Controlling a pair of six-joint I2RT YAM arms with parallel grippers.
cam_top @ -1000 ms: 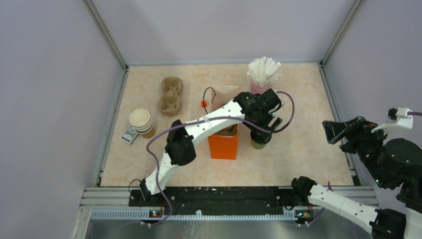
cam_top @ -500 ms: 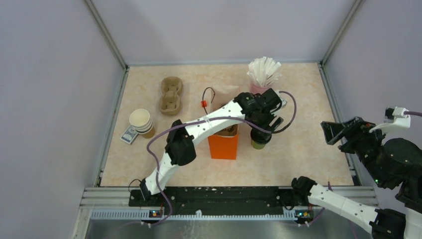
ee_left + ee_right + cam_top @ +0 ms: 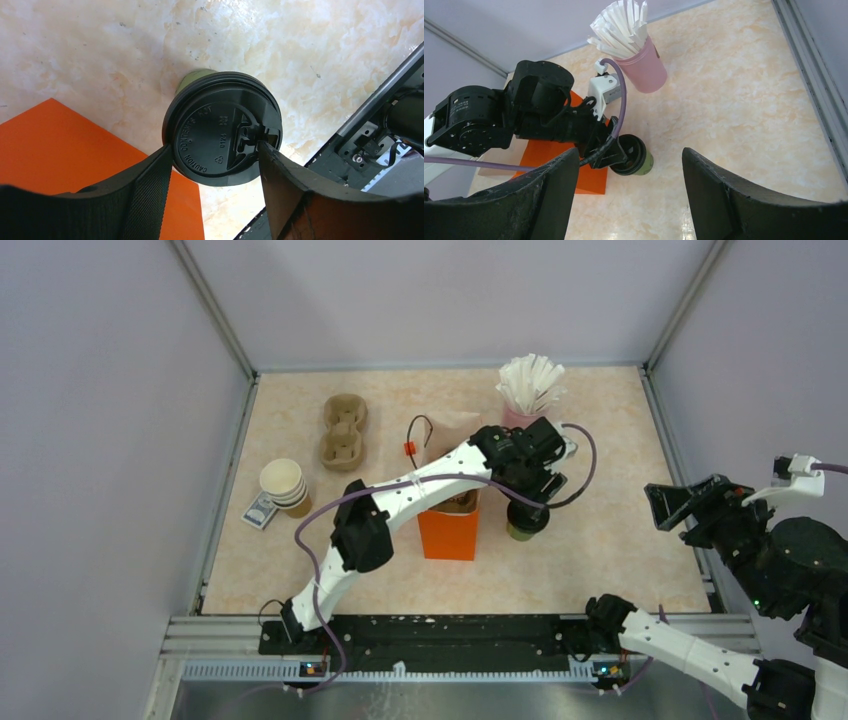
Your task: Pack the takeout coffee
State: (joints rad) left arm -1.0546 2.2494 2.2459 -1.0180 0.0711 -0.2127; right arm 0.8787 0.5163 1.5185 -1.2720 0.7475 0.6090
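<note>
Pale lilac walls [image 3: 450, 300] close in a marbled beige surface [image 3: 620, 440], and the work sits near its middle. The coffee [image 3: 220, 125] is just right of the orange bag [image 3: 448, 532], close beside it but outside it. The left claw [image 3: 214, 150] reaches from above with its fingers over the black lid [image 3: 630, 152]. In the left wrist view the right fingertip is inside the lid's rim, and the claw is part open, not yet gripping the coffee. Whether the cup's base is off the surface I cannot tell. The right claw [image 3: 662, 506] hangs well off to the right, past the edge of the surface, spread wide and empty.

The task looks early to midway: the reach appears about done, and the grasp and the packing itself are not. What is left, as I judge it, is to grip the coffee, lift it above the bag's top, carry it left over the mouth, lower it in upright and let go. The left arm partly hides the bag's mouth in the top view, so how wide it gapes is unclear. The pink cup of straws [image 3: 515, 417] at the far side, the cup stack [image 3: 283, 485] and the cardboard carrier [image 3: 343, 430] at the left stand apart from this.
</note>
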